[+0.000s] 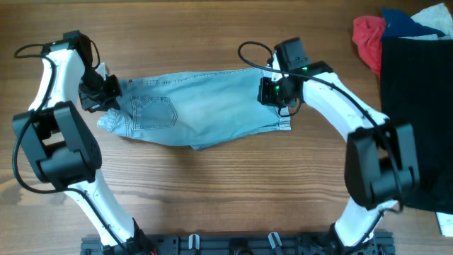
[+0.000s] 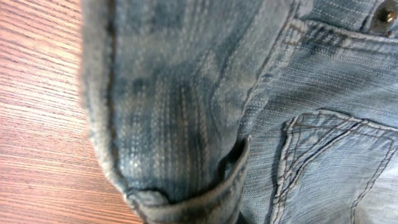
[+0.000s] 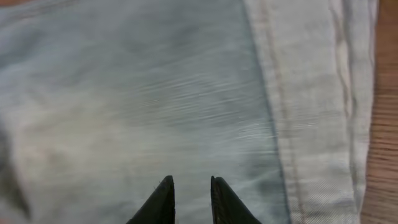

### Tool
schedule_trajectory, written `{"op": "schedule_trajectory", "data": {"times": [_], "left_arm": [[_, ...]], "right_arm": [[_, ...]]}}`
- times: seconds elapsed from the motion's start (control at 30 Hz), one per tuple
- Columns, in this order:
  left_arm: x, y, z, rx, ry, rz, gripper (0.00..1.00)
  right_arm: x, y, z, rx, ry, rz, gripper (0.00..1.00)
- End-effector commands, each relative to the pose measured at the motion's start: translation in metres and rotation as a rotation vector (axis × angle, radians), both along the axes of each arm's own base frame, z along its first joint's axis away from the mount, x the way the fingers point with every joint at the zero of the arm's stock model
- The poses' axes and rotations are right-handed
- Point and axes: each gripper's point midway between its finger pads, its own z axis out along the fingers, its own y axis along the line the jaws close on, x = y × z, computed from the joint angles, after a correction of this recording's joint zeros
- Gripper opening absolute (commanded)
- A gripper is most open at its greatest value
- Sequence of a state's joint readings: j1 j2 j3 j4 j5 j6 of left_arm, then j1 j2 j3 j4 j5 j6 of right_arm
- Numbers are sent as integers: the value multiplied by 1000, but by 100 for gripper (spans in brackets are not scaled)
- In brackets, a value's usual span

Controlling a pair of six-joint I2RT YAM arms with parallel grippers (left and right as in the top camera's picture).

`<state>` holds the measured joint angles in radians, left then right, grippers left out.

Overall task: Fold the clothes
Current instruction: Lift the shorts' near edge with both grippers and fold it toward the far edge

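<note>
Locate the shorts (image 1: 205,106): light-blue washed denim, spread lengthwise across the table (image 1: 212,191), back side up. The waistband (image 2: 99,93) is at the left end, bunched and curled over. One stitched pocket (image 1: 152,112) sits just beside it. The pale leg hem (image 3: 311,93) lies flat at the right end.

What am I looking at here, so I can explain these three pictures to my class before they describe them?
Two white robot arms work at a wooden table. One picture looks down from above; the other two come from cameras on each wrist. Light-blue denim shorts lie between the arms. The left end effector seems pinched shut on the waistband. The right end effector has its fingers nearly together over the leg hem; a grip is unclear. At far right sit other clothes.
</note>
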<state>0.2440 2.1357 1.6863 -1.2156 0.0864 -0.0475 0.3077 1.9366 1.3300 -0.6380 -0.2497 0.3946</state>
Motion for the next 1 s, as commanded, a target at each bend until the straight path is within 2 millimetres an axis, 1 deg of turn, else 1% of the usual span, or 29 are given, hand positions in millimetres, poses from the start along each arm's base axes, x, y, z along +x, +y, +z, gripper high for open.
{"op": "schedule_trajectory", "data": {"times": [0.0,0.03,0.07,0.1,0.13,0.2,0.3,0.33,0.43,0.57,0.73,0.8,0.83,0.87,0.97], "left_arm": [[8,-1,4,-2,-26,11,4],[9,-1,4,-2,-29,11,4],[9,-1,4,-2,-30,11,4],[9,-1,4,-2,-30,11,4],[9,-1,4,-2,-30,11,4],[10,0,4,-1,-31,11,4],[12,0,3,1,-41,11,4],[16,-1,4,-10,-57,12,4],[31,-11,5,-73,-123,13,4],[44,-27,10,-159,-198,-70,4],[46,-27,10,-157,-210,-76,4],[46,-26,11,-157,-209,-74,4],[45,-26,15,-157,-208,-73,4],[45,-27,23,-158,-207,-69,4],[45,-27,49,-160,-201,-63,4]], "right_arm": [[-1,-19,-30,-86,55,-66,15],[-4,-20,-37,-89,82,-82,8],[-7,-21,-43,-96,102,-86,5],[-9,-24,-50,-112,123,-101,5],[-11,-31,-57,-146,143,-146,5],[-17,-40,-65,-196,176,-193,4],[-30,-52,-67,-250,235,-268,4],[-39,-58,-68,-279,271,-306,4],[-59,-69,-67,-333,351,-377,4],[-71,-75,-66,-364,403,-462,4],[-78,-77,-64,-372,436,-540,4],[-77,-77,-59,-368,428,-542,4],[-75,-76,-53,-358,412,-534,4],[-68,-74,-47,-342,375,-488,5],[-61,-65,-47,-296,349,-418,4]]}}
